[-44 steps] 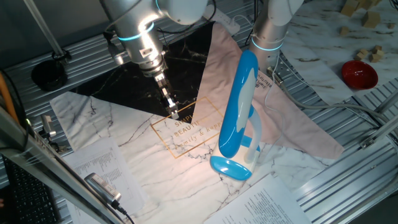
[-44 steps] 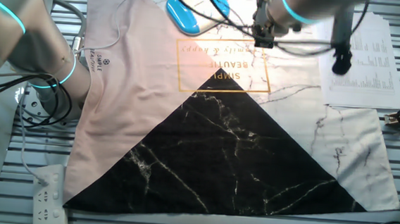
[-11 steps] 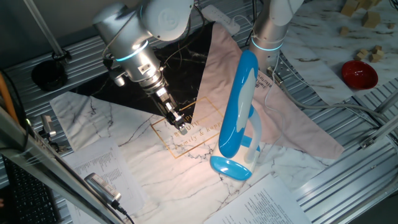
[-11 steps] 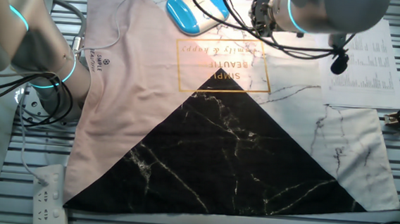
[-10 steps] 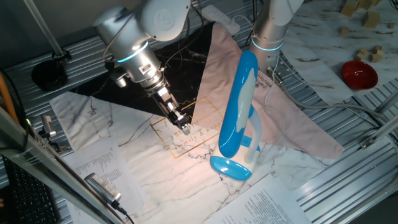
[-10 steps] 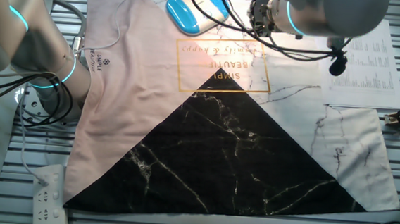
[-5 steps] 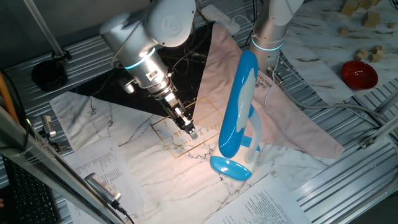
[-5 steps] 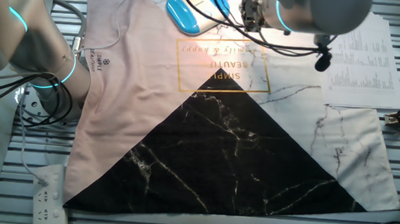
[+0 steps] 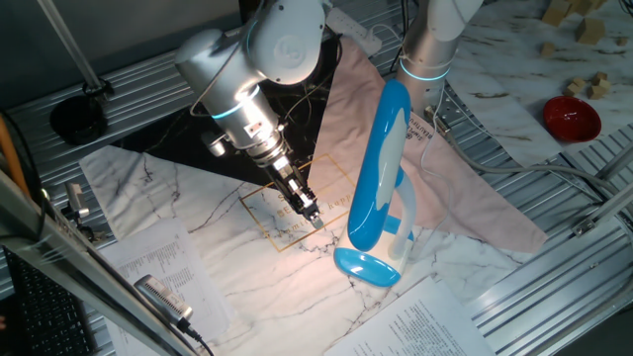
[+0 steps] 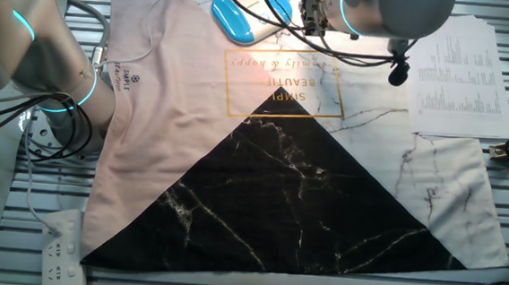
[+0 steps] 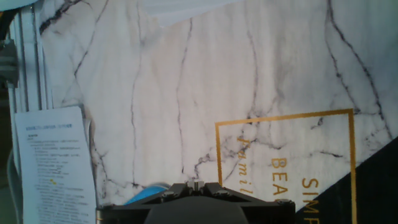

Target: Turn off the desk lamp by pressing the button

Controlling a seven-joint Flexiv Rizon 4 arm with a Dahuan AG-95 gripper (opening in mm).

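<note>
Your gripper (image 9: 315, 218) low over the gold-lettered marble mat (image 9: 237, 232), pointing down, just left of the blue desk lamp (image 9: 379, 168), lamp standing upright on its oval base (image 9: 367, 267), light glowing on the mat, the jaws are pressed together.

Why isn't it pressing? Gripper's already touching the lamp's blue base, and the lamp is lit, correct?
Not quite. One fixed view shows the gripper short of the desk lamp, over the gold-printed mat, apart from the blue base. The lamp is lit: a bright patch lies on the mat under its head.
</note>
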